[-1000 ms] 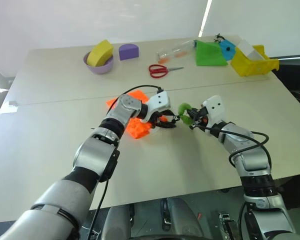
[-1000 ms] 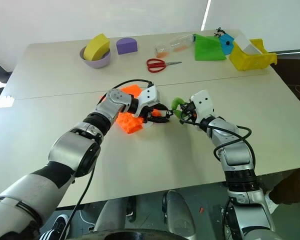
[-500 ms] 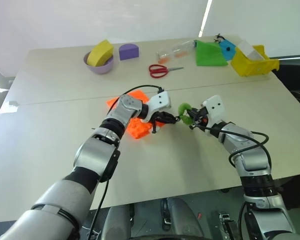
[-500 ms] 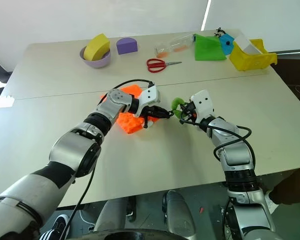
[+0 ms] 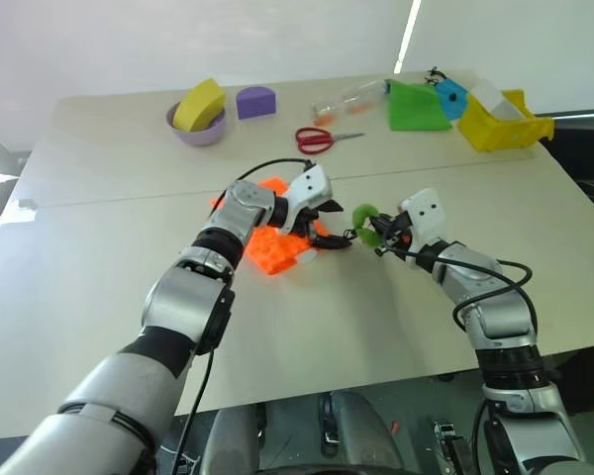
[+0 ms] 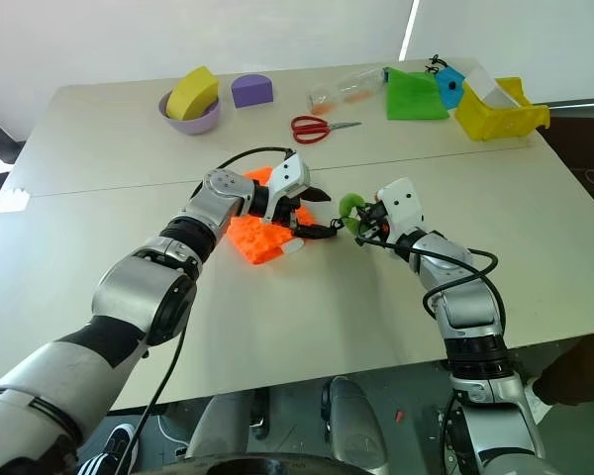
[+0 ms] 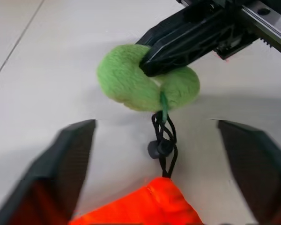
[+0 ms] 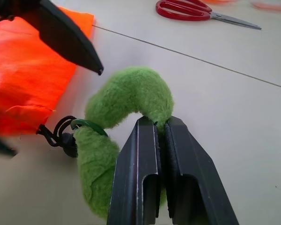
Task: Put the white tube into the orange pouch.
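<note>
The orange pouch (image 5: 270, 251) lies flat in the middle of the table, its black cord (image 7: 164, 145) running to a fuzzy green ring (image 5: 366, 224). My right gripper (image 8: 160, 126) is shut on that ring, holding it just off the table. Over the pouch's mouth end hovers my left gripper (image 5: 327, 224), open, with nothing between its fingers. A small white piece (image 6: 293, 247), apparently the white tube's end, lies at the pouch's near edge; the rest of it is hidden.
Along the table's far side are red scissors (image 5: 317, 140), a purple bowl (image 5: 197, 133) with a yellow sponge, a purple block (image 5: 255, 101), a clear bottle (image 5: 348, 97), a green cloth (image 5: 416, 107) and a yellow bin (image 5: 500, 124).
My left gripper's fingers have spread from half open to wide open and sit slightly higher over the pouch's mouth. The right gripper and the green ring have stayed put.
</note>
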Tool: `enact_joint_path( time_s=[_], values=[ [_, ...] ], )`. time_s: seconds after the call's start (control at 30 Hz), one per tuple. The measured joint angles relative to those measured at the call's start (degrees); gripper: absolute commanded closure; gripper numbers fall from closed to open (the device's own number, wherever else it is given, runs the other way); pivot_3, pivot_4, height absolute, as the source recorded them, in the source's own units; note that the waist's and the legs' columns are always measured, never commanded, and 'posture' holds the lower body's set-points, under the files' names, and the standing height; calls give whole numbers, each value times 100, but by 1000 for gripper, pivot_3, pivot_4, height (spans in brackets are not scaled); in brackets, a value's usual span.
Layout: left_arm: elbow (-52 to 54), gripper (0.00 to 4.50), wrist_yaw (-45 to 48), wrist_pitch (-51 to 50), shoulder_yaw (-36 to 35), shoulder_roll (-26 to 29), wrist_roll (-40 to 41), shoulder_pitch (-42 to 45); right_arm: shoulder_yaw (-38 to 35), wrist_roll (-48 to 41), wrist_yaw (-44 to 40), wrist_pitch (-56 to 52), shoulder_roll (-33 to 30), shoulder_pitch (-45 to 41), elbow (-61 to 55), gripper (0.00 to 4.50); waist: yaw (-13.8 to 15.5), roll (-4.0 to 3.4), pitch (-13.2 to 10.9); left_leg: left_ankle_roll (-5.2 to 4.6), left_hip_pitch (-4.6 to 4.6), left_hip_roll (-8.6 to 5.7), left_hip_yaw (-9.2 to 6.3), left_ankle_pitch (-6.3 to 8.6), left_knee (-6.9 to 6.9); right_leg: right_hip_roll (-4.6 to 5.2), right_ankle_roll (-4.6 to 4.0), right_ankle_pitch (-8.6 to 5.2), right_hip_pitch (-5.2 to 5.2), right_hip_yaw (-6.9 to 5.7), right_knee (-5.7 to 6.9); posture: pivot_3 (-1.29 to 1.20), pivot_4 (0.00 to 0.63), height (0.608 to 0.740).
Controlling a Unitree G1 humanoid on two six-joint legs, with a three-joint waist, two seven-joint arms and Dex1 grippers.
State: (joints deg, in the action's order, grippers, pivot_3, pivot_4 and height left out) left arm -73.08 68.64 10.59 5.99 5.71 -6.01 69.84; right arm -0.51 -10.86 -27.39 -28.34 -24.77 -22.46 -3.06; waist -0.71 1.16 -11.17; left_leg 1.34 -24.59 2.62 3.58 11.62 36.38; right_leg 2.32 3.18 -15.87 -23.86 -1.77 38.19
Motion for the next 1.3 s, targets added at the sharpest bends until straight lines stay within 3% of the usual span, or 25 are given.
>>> enact_joint_path(
  time_s=[0.67, 1.1, 1.17, 1.2, 1.3],
  values=[
    [-97, 34, -108, 217, 389, -181, -404, -24, 37, -60, -635, -93, -396, 315, -389, 4500, 0, 0, 0, 0, -1, 0, 6, 0, 7, -1, 0, 0, 1, 0, 2, 0, 150, 740],
    [-85, 34, -29, 405, 593, -220, -604, -23, 76, -2, -566, -108, -412, 492, -536, 4500, 1, 1, 1, 0, 3, 2, 3, 0, 22, -2, 1, 1, 11, -1, 5, 0, 150, 740],
    [-80, 546, -101, 537, 664, -209, -665, -23, 76, 0, -549, -108, -392, 480, -536, 4500, -1, 1, 1, 0, 7, 4, 2, 0, 24, -2, 1, 1, 15, -1, 5, 0, 150, 740],
    [-81, 546, -141, 591, 666, -209, -686, -23, 78, 0, -538, -108, -375, 470, -536, 4500, -2, 1, 1, 0, 7, 5, 2, 1, 29, -3, 1, 1, 15, -1, 5, 0, 150, 740],
    [-83, 1653, -191, 631, 673, -202, -726, -23, 80, 2, -511, -108, -354, 452, -536, 4500, -2, 1, 1, -3, 6, 6, 0, 2, 41, -3, 2, 2, 19, -2, 8, 0, 150, 740]
  ],
)
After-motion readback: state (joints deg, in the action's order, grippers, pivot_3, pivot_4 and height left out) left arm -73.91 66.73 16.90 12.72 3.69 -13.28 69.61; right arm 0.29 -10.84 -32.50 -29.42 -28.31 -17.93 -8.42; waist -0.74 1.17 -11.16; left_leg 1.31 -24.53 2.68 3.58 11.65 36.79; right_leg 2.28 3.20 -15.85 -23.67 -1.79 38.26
